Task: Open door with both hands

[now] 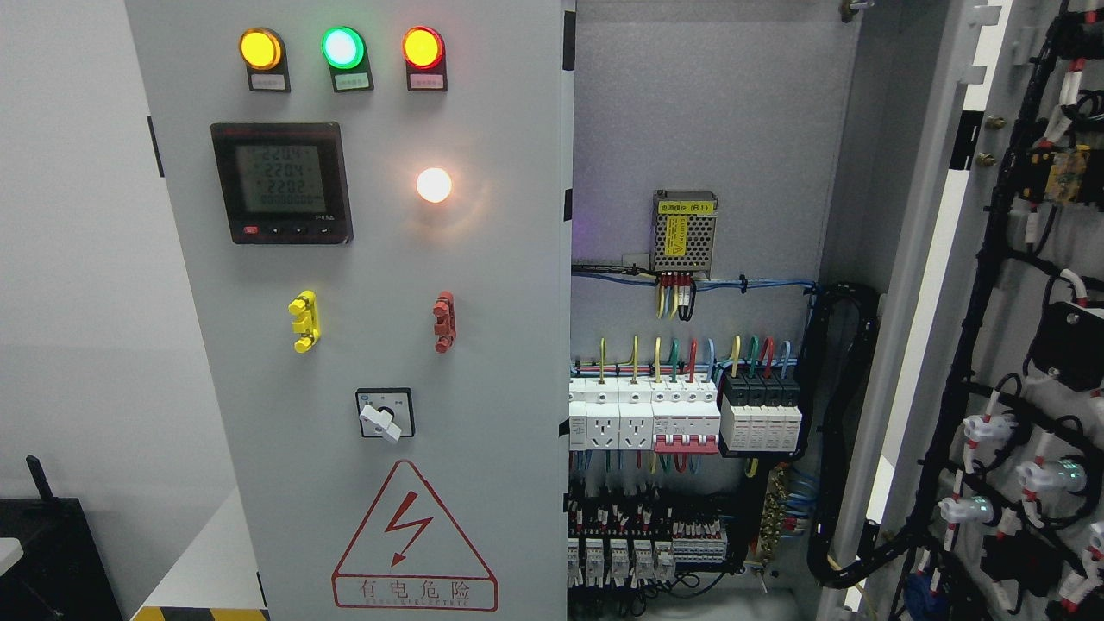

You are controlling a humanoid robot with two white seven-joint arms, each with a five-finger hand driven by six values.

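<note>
The right door (992,345) of the electrical cabinet stands swung wide open at the right of the scene, its inner face turned toward the camera. The left door (362,345) is shut and fills the middle-left of the view. No robot hand or arm appears in the head view, so the state of either hand cannot be told, and neither door is touched by anything.

The inner face of the right door carries a black wiring harness (983,285) that runs down its length, with white-capped component backs (983,429) clustered low on it.

The open cabinet interior (707,112) holds the following:
- a perforated metal power supply (684,229) with a yellow label, mounted on the grey back panel;
- below it, a row of white circuit breakers (642,414) with one red-barred unit, fed by yellow, green, red and blue wires;
- just right of these, a black-and-white protector block (761,412);
- lower, rows of terminal blocks (621,535);
- a black corrugated conduit (841,431) looping down the right side of the compartment.

The left door bears, from top to bottom:
- yellow lamp (260,48), green lamp (342,47) and red lamp (423,47), all lit;
- a digital meter (282,182) and, to its right, a lit white lamp (434,185);
- a yellow handle (304,321) and a red handle (443,321);
- a rotary selector switch (385,416);
- a red triangular warning sign (414,539).

A light wall lies to the left of the cabinet, with a dark object (52,552) at the lower left corner.
</note>
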